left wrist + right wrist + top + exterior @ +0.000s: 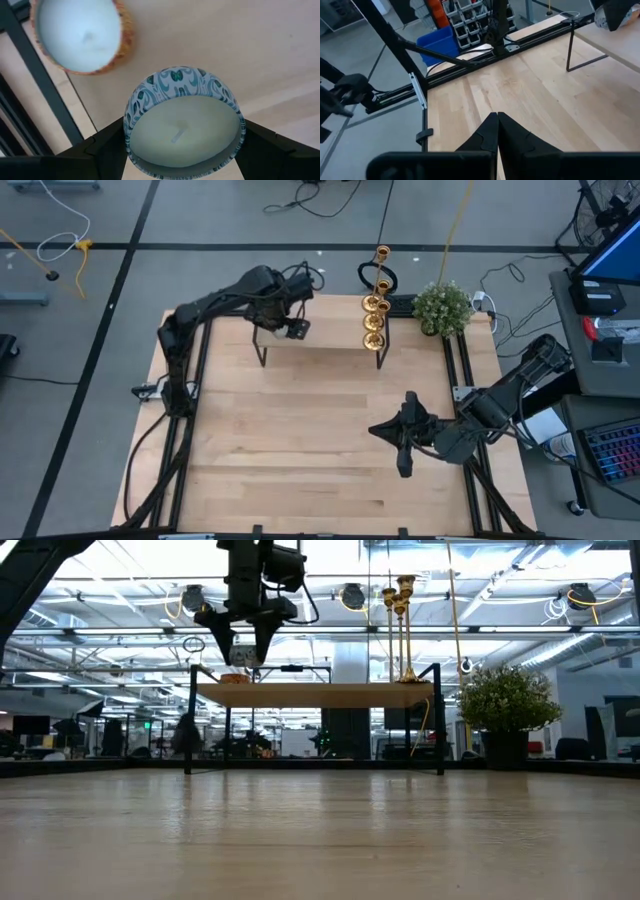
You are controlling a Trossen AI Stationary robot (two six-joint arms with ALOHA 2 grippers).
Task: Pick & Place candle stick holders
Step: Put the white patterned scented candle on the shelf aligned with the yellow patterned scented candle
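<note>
Your left gripper has its fingers open around a patterned candle tin above the shelf's left end, the gold candlestick holders line its right edge, and your right gripper, fingers pressed together, rests on open worktop.

Gold candle stick holders upright on shelf.
</note>
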